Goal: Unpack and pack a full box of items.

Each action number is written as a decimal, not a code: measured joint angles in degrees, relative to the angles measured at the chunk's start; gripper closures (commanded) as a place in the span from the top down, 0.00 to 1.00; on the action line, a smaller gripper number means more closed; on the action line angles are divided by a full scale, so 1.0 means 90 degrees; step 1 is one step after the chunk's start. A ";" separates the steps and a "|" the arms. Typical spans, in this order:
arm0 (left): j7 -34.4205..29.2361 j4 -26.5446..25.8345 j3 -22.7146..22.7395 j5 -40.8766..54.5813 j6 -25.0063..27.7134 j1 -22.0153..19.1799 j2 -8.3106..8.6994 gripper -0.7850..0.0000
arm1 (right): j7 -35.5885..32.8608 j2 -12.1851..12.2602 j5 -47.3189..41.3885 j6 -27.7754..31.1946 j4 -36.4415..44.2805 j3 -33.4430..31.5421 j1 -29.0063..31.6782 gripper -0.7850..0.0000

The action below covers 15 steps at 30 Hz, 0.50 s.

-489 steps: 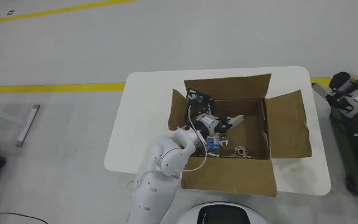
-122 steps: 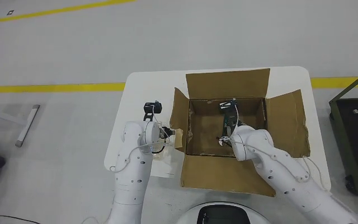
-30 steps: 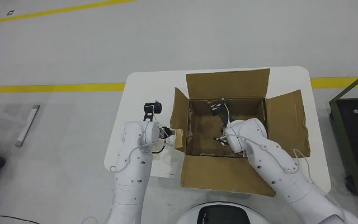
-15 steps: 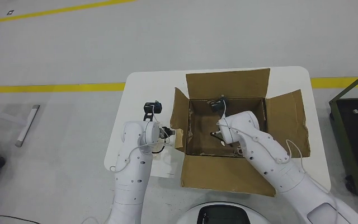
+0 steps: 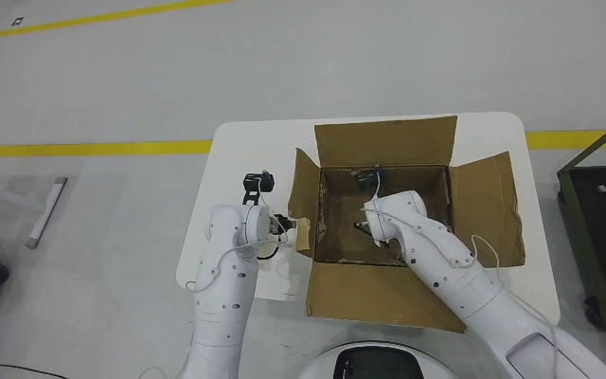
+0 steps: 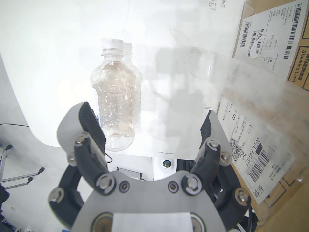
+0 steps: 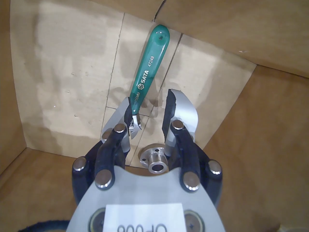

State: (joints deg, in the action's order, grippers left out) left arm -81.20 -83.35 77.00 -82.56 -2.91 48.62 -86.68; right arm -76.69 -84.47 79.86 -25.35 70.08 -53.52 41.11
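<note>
At left, over white counter (image 6: 60, 25): released left hand (image 6: 149, 117), empty, near clear plastic bottle (image 6: 113, 102) on its side by the counter's edge. Could roll it with a stray sweep.

Inside open brown cardboard box (image 5: 383, 142): right hand (image 7: 149, 102), spread, empty, above green-handled wrench (image 7: 146, 73), head close by one finger, silver metal flange (image 7: 154, 160) just beside. Risks an off-centre pinch, a slip, or catching the flange.

One cardboard box (image 5: 383, 142) stands on one white table (image 5: 251, 152). On the box's floor lie one green-handled wrench (image 7: 147, 71) and one metal flange (image 7: 154, 159). By the table's edge lies one clear plastic bottle; one blurred clear shape (image 6: 217, 68) beside the box cannot be named
</note>
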 measured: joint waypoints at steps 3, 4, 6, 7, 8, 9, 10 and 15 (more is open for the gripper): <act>0.0000 0.0000 0.0000 0.0000 0.0000 0.0000 0.0000 1.00 | 0.0058 -0.0054 -0.0037 -0.0010 -0.0159 0.0038 -0.0048 0.42; 0.0000 0.0000 0.0000 0.0000 0.0000 0.0000 0.0000 1.00 | 0.0073 -0.0069 -0.0048 -0.0012 -0.0207 0.0047 -0.0061 0.41; 0.0000 0.0000 0.0000 0.0000 0.0000 0.0000 0.0000 1.00 | 0.0101 -0.0102 -0.0076 -0.0008 -0.0305 0.0060 -0.0093 0.41; 0.0000 0.0000 0.0000 0.0000 0.0000 0.0000 0.0000 1.00 | 0.0112 -0.0119 -0.0080 -0.0002 -0.0352 0.0067 -0.0110 0.41; 0.0000 0.0000 0.0000 0.0000 0.0000 0.0000 0.0000 1.00 | 0.0120 -0.0132 -0.0085 0.0000 -0.0383 0.0070 -0.0119 0.40; 0.0000 0.0000 0.0000 0.0000 0.0000 0.0000 0.0000 1.00 | 0.0128 -0.0143 -0.0089 0.0003 -0.0412 0.0073 -0.0126 0.40; 0.0000 0.0000 0.0000 0.0000 0.0000 0.0000 0.0000 1.00 | 0.0136 -0.0154 -0.0090 0.0007 -0.0440 0.0076 -0.0132 0.40; 0.0000 0.0000 0.0000 0.0000 0.0000 0.0000 0.0000 1.00 | 0.0155 -0.0210 -0.0077 0.0028 -0.0577 0.0084 -0.0147 0.32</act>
State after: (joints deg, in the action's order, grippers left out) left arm -81.20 -83.35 77.00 -82.56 -2.91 48.62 -86.68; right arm -75.30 -86.36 79.17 -25.10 64.89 -52.76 39.78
